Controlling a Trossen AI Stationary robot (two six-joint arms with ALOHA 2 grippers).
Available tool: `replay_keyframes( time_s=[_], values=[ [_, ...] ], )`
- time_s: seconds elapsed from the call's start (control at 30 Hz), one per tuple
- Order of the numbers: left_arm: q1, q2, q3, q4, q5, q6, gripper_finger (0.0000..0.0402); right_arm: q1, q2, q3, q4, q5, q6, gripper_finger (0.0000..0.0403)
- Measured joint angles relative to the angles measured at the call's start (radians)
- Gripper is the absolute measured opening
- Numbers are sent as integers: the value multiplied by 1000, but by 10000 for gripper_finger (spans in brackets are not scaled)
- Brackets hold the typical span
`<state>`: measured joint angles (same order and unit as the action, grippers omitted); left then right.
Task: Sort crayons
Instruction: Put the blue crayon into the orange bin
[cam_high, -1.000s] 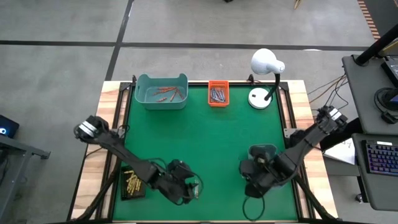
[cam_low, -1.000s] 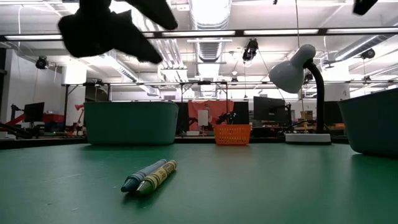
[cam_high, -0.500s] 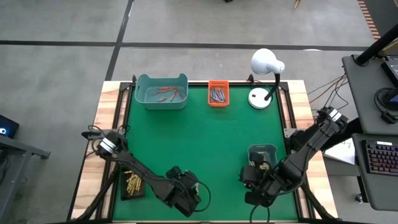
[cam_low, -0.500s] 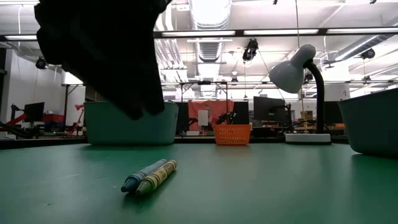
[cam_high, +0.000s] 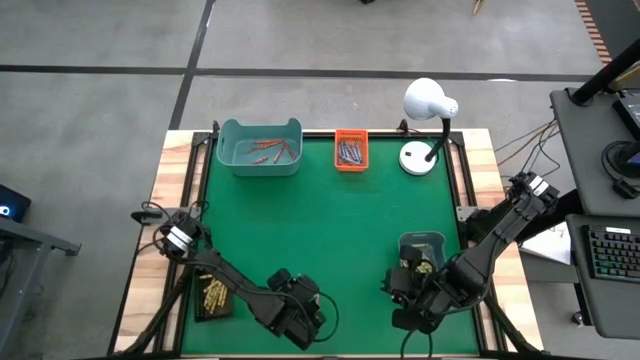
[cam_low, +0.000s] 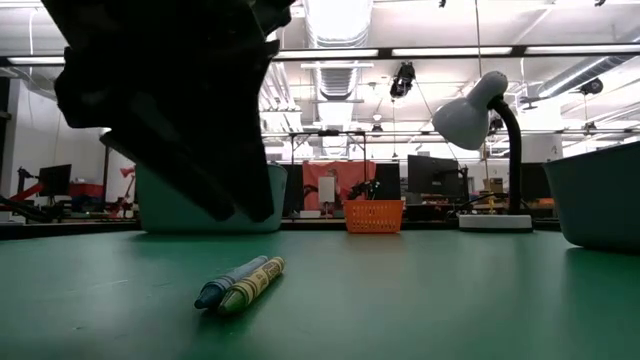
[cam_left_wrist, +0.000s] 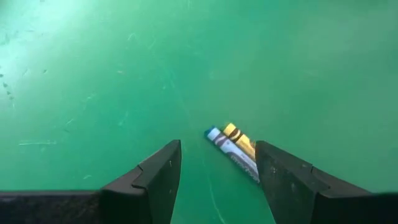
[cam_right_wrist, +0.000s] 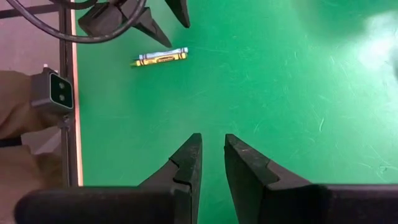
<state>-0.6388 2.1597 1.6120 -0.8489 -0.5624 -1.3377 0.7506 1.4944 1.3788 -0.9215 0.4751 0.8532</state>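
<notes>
Green table (cam_high: 330, 230), near edge: sorting mostly done.
Teal bin (cam_high: 260, 147) at far edge holding orange-red crayons; orange basket (cam_high: 350, 150) holding blue-grey ones; black tray (cam_high: 212, 296) at left, yellow ones.
Left gripper (cam_left_wrist: 214, 168) above last pair, jaws wide, empty.
Right gripper (cam_right_wrist: 211, 158) nearby, jaws narrow, empty.
Blue crayon (cam_left_wrist: 229, 147) touching yellow crayon (cam_left_wrist: 241, 139), unsorted.

I work in a robotics lab: beyond my green table (cam_low: 420, 300) run ceiling strip lights (cam_low: 340, 52), exposed ducts, rows of monitors (cam_low: 435, 178) and other benches, with a keyboard desk (cam_high: 612, 255) alongside.
</notes>
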Motion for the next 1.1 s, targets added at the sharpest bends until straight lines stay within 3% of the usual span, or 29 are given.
replay_keyframes(
  time_s=[0.77, 1.1],
  values=[
    [-2, 0, -80, 121, -31, -65, 189, 0, 0, 0, 15, 1, -28, 59],
    [-2, 0, -90, 101, -31, -61, 189, 0, 0, -1, 15, 22, -28, 59]
  ],
)
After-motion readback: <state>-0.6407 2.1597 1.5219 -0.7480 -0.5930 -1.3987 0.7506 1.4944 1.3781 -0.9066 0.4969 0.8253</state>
